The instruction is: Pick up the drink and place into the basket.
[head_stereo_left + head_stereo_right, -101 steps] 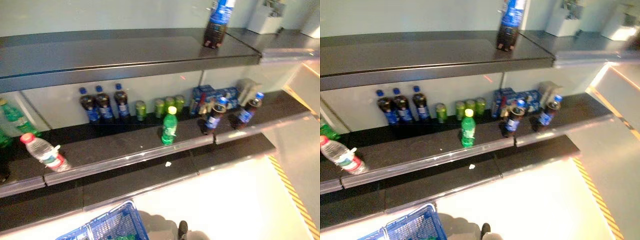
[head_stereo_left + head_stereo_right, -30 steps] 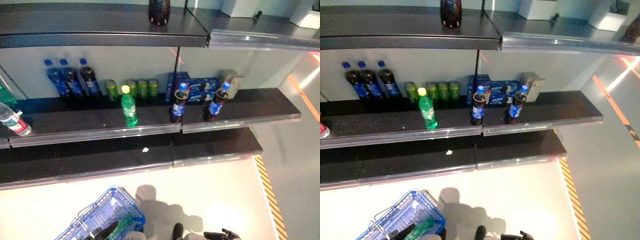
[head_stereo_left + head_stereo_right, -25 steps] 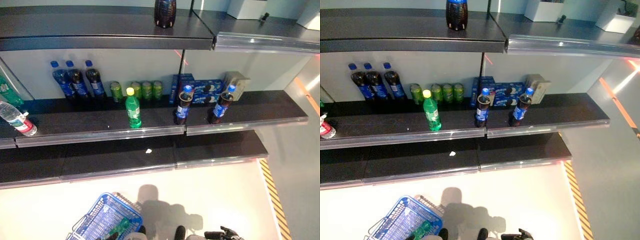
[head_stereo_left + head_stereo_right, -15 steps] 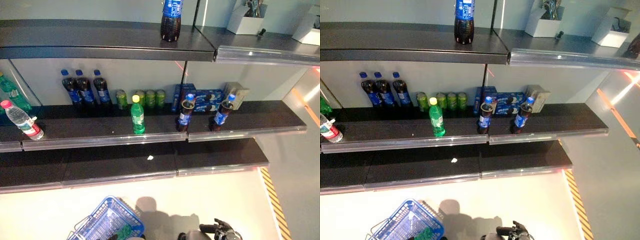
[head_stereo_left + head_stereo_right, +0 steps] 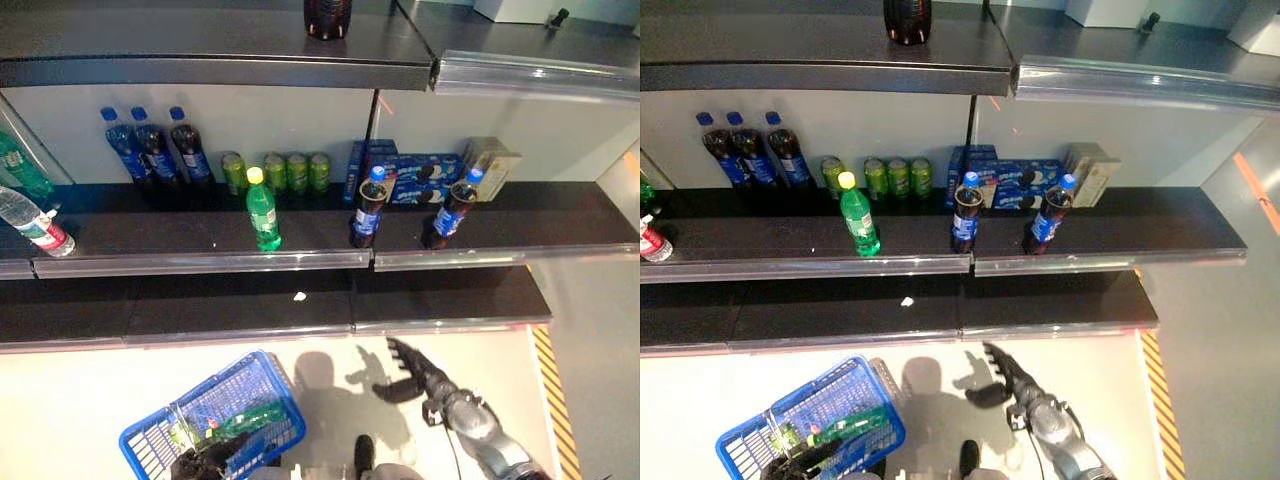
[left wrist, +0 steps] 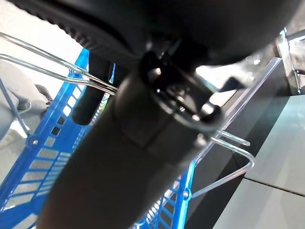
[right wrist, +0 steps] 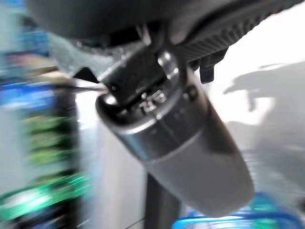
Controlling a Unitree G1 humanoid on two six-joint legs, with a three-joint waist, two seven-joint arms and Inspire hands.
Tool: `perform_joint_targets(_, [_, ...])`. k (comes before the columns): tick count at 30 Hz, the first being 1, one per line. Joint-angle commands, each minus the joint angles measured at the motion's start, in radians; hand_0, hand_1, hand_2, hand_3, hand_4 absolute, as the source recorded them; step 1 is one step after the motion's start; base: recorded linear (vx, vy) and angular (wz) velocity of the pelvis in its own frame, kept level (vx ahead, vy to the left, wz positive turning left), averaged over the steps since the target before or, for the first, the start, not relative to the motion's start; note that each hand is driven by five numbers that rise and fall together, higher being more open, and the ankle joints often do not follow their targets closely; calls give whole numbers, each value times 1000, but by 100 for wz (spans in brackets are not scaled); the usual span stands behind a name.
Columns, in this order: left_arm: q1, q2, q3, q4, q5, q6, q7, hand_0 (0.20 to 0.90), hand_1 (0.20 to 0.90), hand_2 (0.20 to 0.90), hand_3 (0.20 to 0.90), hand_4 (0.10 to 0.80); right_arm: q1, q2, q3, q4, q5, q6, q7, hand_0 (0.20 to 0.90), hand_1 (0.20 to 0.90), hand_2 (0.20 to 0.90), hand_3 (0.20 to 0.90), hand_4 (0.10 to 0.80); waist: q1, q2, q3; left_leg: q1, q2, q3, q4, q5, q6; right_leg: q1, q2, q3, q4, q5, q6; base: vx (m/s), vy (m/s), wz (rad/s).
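The blue basket (image 5: pixel 160 440) hangs at the lower left, and my left hand (image 5: pixel 203 464) is shut on its thin wire handles (image 6: pixel 57 71). A green bottle (image 5: pixel 245 418) lies inside the basket. My right hand (image 5: pixel 413 371) is open and empty, fingers spread, above the floor in front of the lowest shelf. On the middle shelf (image 5: pixel 150 240) a green bottle (image 5: pixel 263 210) and two cola bottles (image 5: pixel 367 207) (image 5: pixel 448 210) stand near the front edge. Green cans (image 5: pixel 290 172) and more cola bottles (image 5: pixel 150 148) stand at the back.
Blue boxes (image 5: pixel 405 170) and a cardboard box (image 5: pixel 492 160) stand at the back right of the middle shelf. A water bottle (image 5: pixel 35 225) leans at its left end. A cola bottle (image 5: pixel 327 15) stands on the top shelf. Yellow-black tape (image 5: pixel 555 400) marks the floor at the right.
My right hand has risen from the bottom edge and reached forward towards the shelves, fingers spread. The blue basket now hangs higher in view. The camera has also shifted.
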Motion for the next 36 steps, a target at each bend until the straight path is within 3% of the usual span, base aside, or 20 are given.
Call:
perform_joint_targets(1, [10, 35, 34, -53, 25, -93, 19, 300, 300, 300, 200, 100, -76, -60, -78, -208, 50, -137, 0, 900, 900, 900, 900, 800, 2, -39, -20, 7, -29, 37, 24, -20, 39, -64, -69, -1, 82, 10, 61, 63, 30, 1])
perform_joint_targets(9, [14, 34, 53, -20, 33, -102, 1, 300, 300, 300, 200, 100, -144, -108, -207, -377, 137, -209, -90, 900, 900, 900, 900, 800, 5, -36, -33, 23, -24, 39, 22, -34, 38, -47, -81, 1, 80, 1, 70, 63, 33, 1])
perform_joint_targets(15, [16, 24, 37, 5, 37, -115, -6, 300, 300, 300, 200, 100, -231, -43, -253, -364, 160, -245, -358, 900, 900, 900, 900, 800, 27, -22, -13, 1, -20, 29, 80, -52, 44, -66, -91, -15, 136, -24, 62, 42, 21, 4])
perform_joint_targets(25, [-87, 46, -52, -49, -37, -122, -9, 300, 300, 300, 200, 100, -511, 29, -194, -240, 96, -261, -574, 900, 900, 900, 900, 800, 73, 18, 168, -191, -58, -27, 242, -53, 55, -202, -105, -43, 272, -55, 20, -136, 28, 6])
perform_joint_targets(36, [-150, 37, -129, -131, -97, -160, -4, 300, 300, 300, 200, 100, -691, 58, -171, -199, 17, -259, -759, 900, 900, 900, 900, 800, 89, 65, 328, -370, -112, -40, 340, -42, 80, -332, -111, -44, 330, -56, -3, -81, 19, 9])
